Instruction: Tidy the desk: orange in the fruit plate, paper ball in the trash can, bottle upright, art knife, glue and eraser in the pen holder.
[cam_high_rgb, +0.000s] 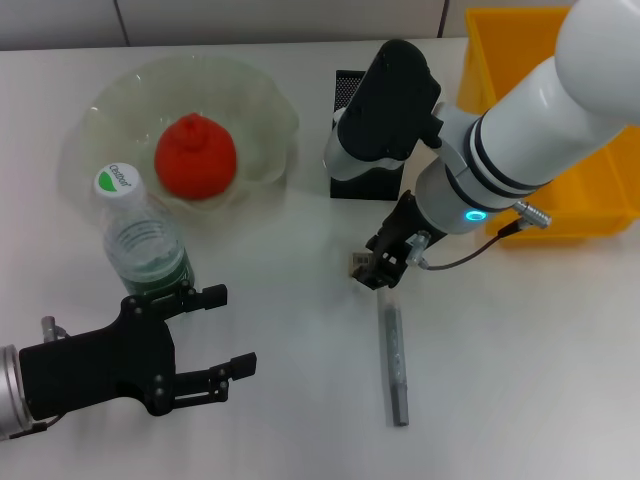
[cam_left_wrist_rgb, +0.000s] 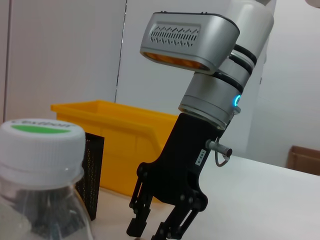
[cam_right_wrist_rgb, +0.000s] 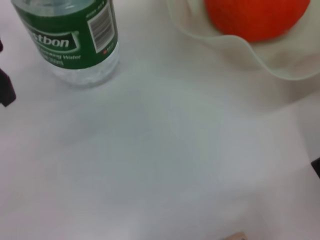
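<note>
The orange (cam_high_rgb: 195, 155) lies in the pale green fruit plate (cam_high_rgb: 265, 95); both also show in the right wrist view, the orange (cam_right_wrist_rgb: 255, 17) and the plate (cam_right_wrist_rgb: 280, 62). The bottle (cam_high_rgb: 140, 240) stands upright in front of the plate. My left gripper (cam_high_rgb: 225, 330) is open and empty just in front of the bottle. My right gripper (cam_high_rgb: 375, 272) is low over the table, closed on the beige eraser (cam_high_rgb: 358, 263) at its tips. The grey art knife (cam_high_rgb: 396, 362) lies on the table in front of it. The black mesh pen holder (cam_high_rgb: 352, 90) is partly hidden behind my right arm. Glue and paper ball are out of view.
The yellow trash can (cam_high_rgb: 500, 50) stands at the back right, behind my right arm. The left wrist view shows the bottle cap (cam_left_wrist_rgb: 42, 135) close up, with the right gripper (cam_left_wrist_rgb: 152, 227), pen holder (cam_left_wrist_rgb: 92, 170) and trash can (cam_left_wrist_rgb: 130, 130) beyond.
</note>
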